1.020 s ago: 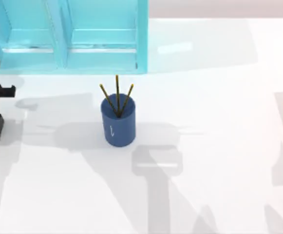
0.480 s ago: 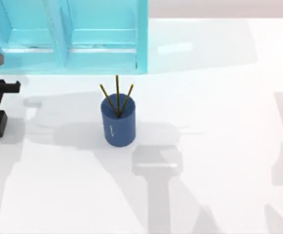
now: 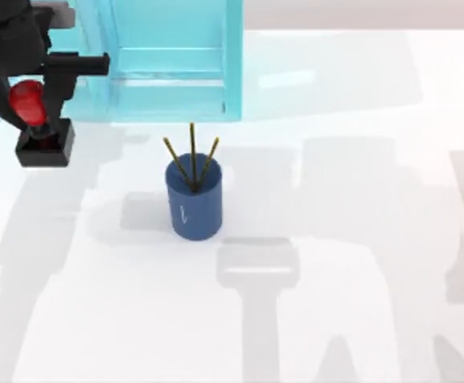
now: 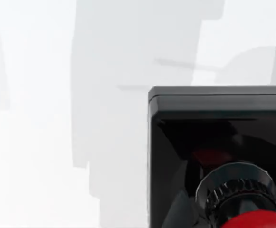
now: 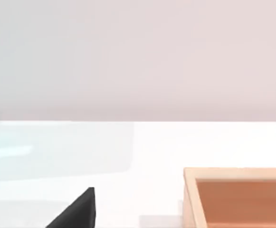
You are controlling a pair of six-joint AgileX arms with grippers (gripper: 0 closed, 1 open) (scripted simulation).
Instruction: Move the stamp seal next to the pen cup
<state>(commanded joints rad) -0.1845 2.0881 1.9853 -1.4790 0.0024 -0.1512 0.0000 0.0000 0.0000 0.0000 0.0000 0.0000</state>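
While held aloft at the table's far left | left gripper (image 3: 33,108) clamps seal (image 3: 41,132) by its red knob | long axis tilted, base lowest | well left of cup (image 3: 193,199)

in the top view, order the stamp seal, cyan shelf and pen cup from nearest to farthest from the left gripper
1. stamp seal, in the left gripper, top left
2. cyan shelf, just behind
3. pen cup, table's middle, to the right

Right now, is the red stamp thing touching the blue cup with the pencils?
Apart. In the top view the stamp seal, held by the left gripper, sits well left of the pen cup, with bare table between them.
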